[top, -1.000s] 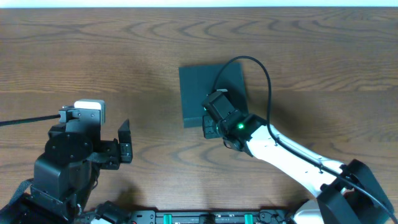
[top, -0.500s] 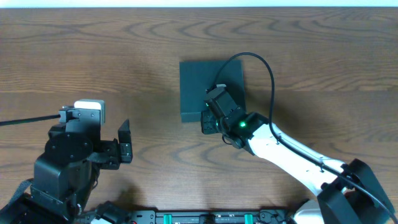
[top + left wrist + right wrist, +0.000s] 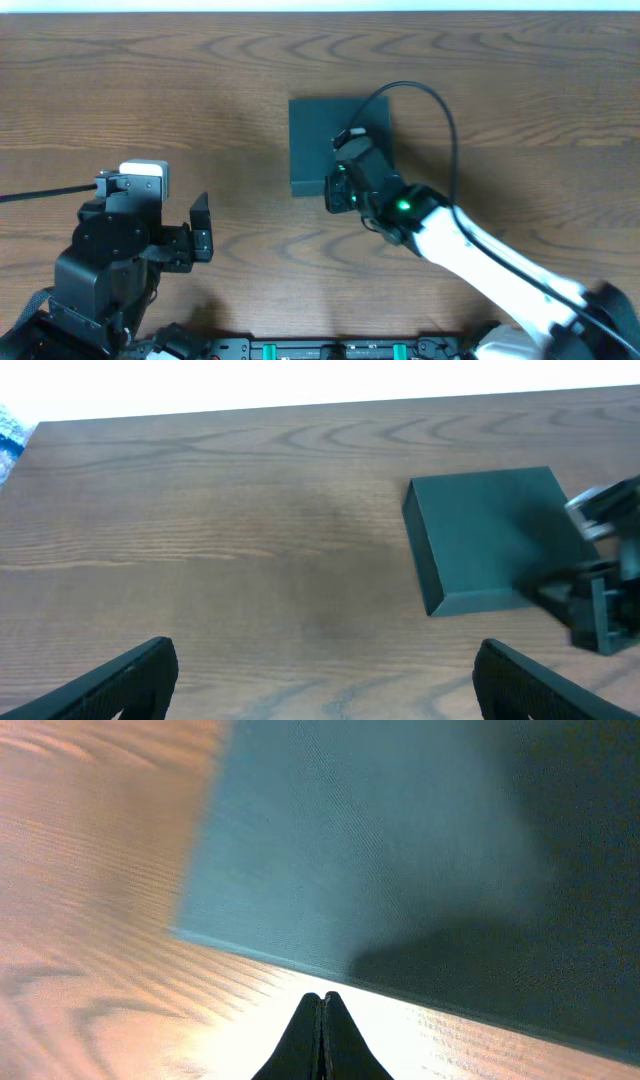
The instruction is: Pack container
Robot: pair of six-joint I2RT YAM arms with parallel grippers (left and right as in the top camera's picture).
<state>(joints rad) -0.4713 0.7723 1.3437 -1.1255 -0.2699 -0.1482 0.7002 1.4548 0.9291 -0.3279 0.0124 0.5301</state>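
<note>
While the right gripper (image 3: 322, 1018) hangs with its two fingers pressed together on nothing, its tips sit just off the near edge of the container (image 3: 318, 135), over the strip of wood beside that edge; whether they touch the desk (image 3: 150, 80) cannot be told. The container, its lid shut flat, lies near the middle of the desk, somewhat closer to the far edge than the near one, its sides roughly parallel to the desk's edges. The right arm reaches in from the near right corner and covers the container's near right corner, and its black cable (image 3: 447, 115) arcs beside the container's right edge. The left gripper (image 3: 325, 665) stands wide open toward the near left corner, holding nothing, well apart from the container. Bare wood spreads from the container's left edge to the desk's left edge and along the far edge.
</note>
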